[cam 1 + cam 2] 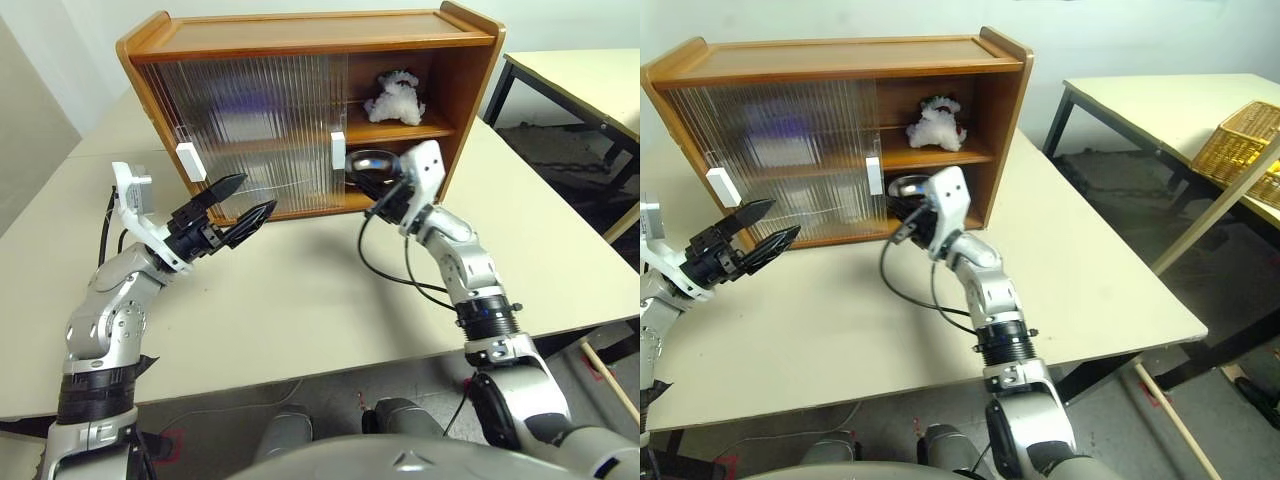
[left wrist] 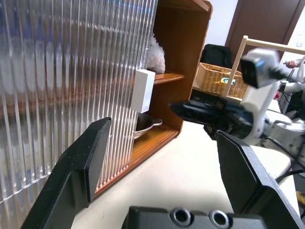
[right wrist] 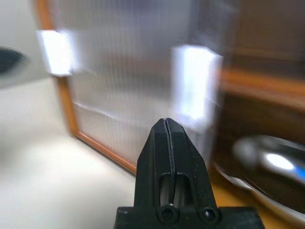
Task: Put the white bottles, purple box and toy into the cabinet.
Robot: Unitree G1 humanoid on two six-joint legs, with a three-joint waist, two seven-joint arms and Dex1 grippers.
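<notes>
The cabinet (image 1: 300,35) stands at the back of the table with its ribbed sliding doors (image 1: 250,120) covering the left part; the right bay is uncovered. The toy (image 1: 397,97) sits on the upper shelf of that bay. The white bottles and the purple box are hidden; only faint pale and purplish blurs show through the doors. My right gripper (image 1: 372,210) is shut and empty, its tip just below the right door's white handle (image 1: 338,150). My left gripper (image 1: 255,192) hangs open and empty in front of the lower left door, near the other handle (image 1: 189,160).
A round steel bowl (image 1: 372,160) lies on the lower shelf of the uncovered bay, right behind my right gripper. A second table to the right carries a wicker basket (image 1: 1240,145), with a wooden pole (image 1: 1215,210) leaning beside it.
</notes>
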